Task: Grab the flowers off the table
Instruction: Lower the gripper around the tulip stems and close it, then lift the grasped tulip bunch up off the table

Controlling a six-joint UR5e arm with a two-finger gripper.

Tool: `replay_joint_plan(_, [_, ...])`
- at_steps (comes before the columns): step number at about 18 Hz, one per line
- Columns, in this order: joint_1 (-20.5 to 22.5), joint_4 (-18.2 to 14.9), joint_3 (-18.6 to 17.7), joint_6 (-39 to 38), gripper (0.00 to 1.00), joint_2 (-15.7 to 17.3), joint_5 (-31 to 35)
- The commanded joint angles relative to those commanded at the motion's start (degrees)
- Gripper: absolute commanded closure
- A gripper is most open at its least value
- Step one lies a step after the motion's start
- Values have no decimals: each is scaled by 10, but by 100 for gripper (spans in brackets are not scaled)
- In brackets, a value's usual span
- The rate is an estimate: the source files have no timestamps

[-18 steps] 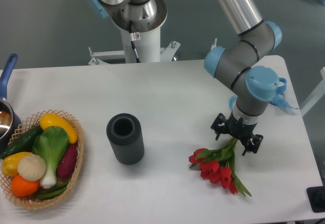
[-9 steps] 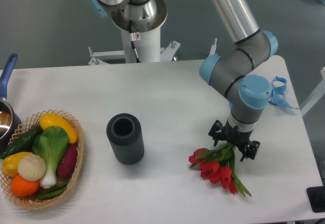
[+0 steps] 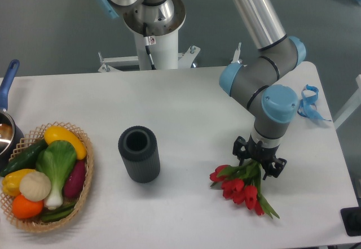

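Camera view, fixed and looking down on the white surface (image 3: 186, 108): we find the flowers (image 3: 241, 183) lying flat near the front right of it, red heads fanned toward the front edge and the green stems running up and back beneath the arm. We judge the long axis of the bunch to run roughly from front to rear, tilted slightly, with the stem end hidden under the wrist. The hand (image 3: 259, 162) sits directly over that stem end, its two dark fingers splayed to either side of the stems, so we read it as released and straddling the bunch, not yet clamped; whether the fingertips touch the stems we cannot tell. The coming move, in our judgement, turns on the fingers closing across the stems, not along them. A dark ribbed cylinder (image 3: 139, 153) stands well apart to the left, and the basket of vegetables (image 3: 47, 175) farther left again.
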Motion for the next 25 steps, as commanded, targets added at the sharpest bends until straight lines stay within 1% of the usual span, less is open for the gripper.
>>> replay_joint_plan(2, [0,0,0,-1,54,1,0])
replay_joint_plan(4, [0,0,6,-10,66,2,0])
replay_joint_plan(7, [1,0,16,-15,67,2,-1])
replay_joint_plan(11, [3,0,38,-17,68,7,-3])
replay_joint_plan(14, [2,0,34,-18,68,39,-10])
replay_joint_plan(15, [0,-1,34,-19,68,61,-36])
replay_joint_plan(17, [-1,-1,34,-35,68,91,-101])
replay_joint_plan(18, [-2,-1,33,-56,68,106,-135])
replay_joint_plan(19, [-2,-1,35,-91,68,132,-173])
replay_joint_plan(21, [-2,-1,34,-123,67,166,-220])
replay_joint_plan(23, [0,-1,31,-143,67,191,-270])
replay_joint_plan(24, [3,-1,31,-165,67,206,-310])
replay_joint_plan(25, [4,-1,32,-182,67,211,-337])
